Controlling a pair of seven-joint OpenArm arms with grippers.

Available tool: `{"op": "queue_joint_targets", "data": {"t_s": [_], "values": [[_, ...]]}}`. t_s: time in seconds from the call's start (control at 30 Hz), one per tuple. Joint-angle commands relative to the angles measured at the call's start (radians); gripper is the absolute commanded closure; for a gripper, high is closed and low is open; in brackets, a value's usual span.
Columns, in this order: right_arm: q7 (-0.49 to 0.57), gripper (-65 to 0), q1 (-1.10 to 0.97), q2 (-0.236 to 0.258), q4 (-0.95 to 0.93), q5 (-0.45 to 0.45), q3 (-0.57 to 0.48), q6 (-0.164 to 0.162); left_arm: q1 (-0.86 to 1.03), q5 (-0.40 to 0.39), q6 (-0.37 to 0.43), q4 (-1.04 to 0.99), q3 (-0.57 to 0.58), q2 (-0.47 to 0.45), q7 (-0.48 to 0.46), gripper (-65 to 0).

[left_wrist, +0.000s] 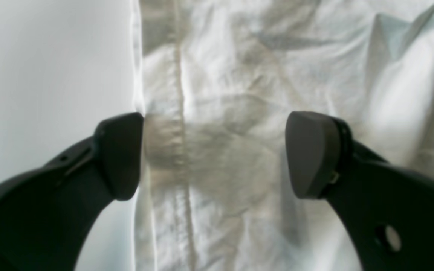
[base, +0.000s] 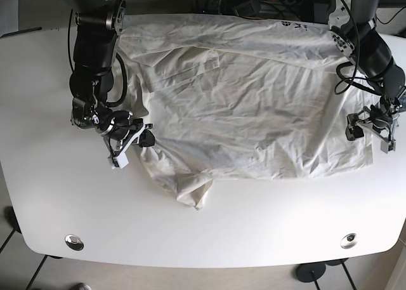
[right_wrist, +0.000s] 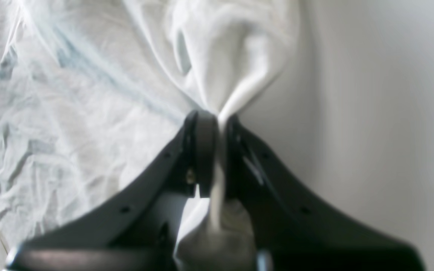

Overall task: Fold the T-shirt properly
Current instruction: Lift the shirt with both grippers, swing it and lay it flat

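A white T-shirt (base: pixel 254 106) lies crumpled and spread across the white table (base: pixel 209 233). A bunched fold (base: pixel 193 191) hangs toward the front. My right gripper (base: pixel 143 138), at the shirt's left edge in the base view, is shut on a pinch of the white fabric (right_wrist: pixel 232 75); in the right wrist view the gripper (right_wrist: pixel 219 128) has cloth squeezed between its pads. My left gripper (base: pixel 370 129) is open over the shirt's right edge. In the left wrist view the gripper (left_wrist: pixel 213 158) straddles the hemmed edge (left_wrist: pixel 160 150), with one finger (left_wrist: pixel 121 162) off the cloth.
Bare table lies in front of the shirt and to both sides. Two round metal fittings (base: pixel 75 241) (base: pixel 347 240) sit near the front corners. Cables and equipment (base: pixel 254 1) crowd the back edge. The arm bases stand at the back left (base: pixel 95 23) and back right (base: pixel 361 23).
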Motion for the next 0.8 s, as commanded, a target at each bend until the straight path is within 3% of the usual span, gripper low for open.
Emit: {"op": "queue_joint_targets", "data": {"t_s": [0.03, 0.13, 0.17, 0.33, 0.5, 0.6, 0.7, 0.8], "values": [[0.012, -2.2, 0.024, 0.008, 0.018, 0.012, 0.003, 0.0, -0.02, 0.026, -0.007, -0.04, 0.005, 0.007, 0.066, -35.7], [0.012, -2.2, 0.023, 0.008, 0.018, 0.014, 0.003, 0.0, -0.029, 0.032, -0.007, -0.085, 0.005, 0.008, 0.014, -5.8], [0.012, -2.2, 0.021, 0.008, 0.019, 0.014, 0.003, 0.0, -0.029, 0.035, -0.007, -0.088, 0.008, 0.008, -0.009, 0.0], [0.011, -2.1, 0.0, 0.003, 0.075, 0.015, 0.003, 0.002, -0.021, 0.026, -0.007, 0.04, 0.042, 0.013, -0.014, -1.1], [-0.068, -2.1, -0.119, 0.002, 0.339, 0.015, 0.004, 0.002, 0.025, 0.026, -0.007, 0.331, 0.031, 0.015, 0.164, -0.8], [-0.12, -2.1, -0.175, -0.001, 0.48, 0.015, 0.036, 0.0, 0.059, 0.026, -0.007, 0.488, 0.037, 0.015, 0.215, -0.8], [-0.161, -2.1, -0.166, 0.008, 0.52, 0.014, 0.075, 0.0, 0.057, 0.026, -0.007, 0.598, 0.043, 0.05, 0.264, -0.8], [-0.189, -2.1, -0.07, 0.04, 0.515, 0.009, 0.075, 0.0, -0.01, 0.029, -0.007, 0.661, 0.146, 0.064, 0.277, -0.8]]}}
